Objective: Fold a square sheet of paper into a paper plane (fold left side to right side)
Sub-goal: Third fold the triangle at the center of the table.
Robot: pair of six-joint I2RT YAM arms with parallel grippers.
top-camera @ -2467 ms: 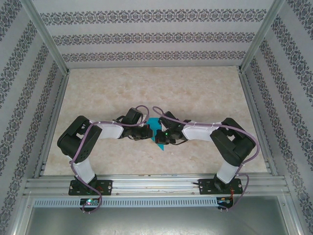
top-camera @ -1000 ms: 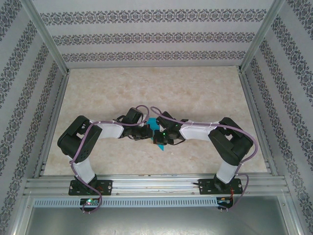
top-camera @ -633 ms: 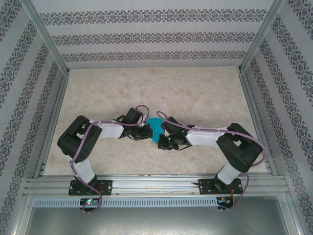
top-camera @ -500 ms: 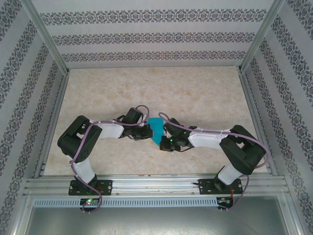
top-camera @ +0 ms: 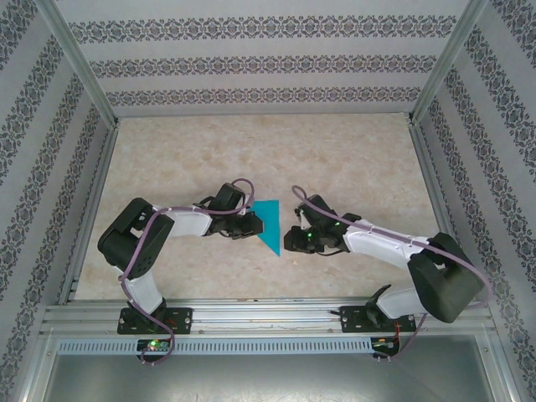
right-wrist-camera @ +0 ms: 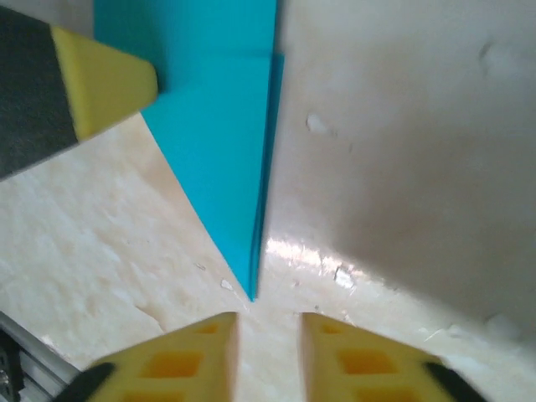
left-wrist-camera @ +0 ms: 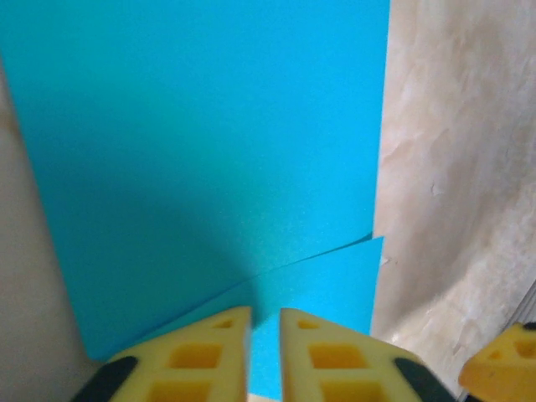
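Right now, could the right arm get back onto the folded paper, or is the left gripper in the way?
Probably yes. The right gripper sits just off the folded paper, its pointed tip right ahead of the fingers with bare table between. The left gripper presses the opposite edge, leaving the right side free.

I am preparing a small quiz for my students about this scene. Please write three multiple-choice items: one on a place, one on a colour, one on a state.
1. Where does the folded paper lie?
A. between the two claws
B. at the far wall
C. on the metal rail

2. What colour is the paper?
A. red
B. teal-blue
C. white

3. How is the right claw placed to the paper's pointed tip?
A. clamped on the tip
B. under the paper
C. apart from it, touching nothing

Answers:
1. A: the top view shows the paper on the table between the left claw and the right one.
2. B: every view shows teal-blue.
3. C: the right wrist view shows bare table between the tip and the yellow fingers.
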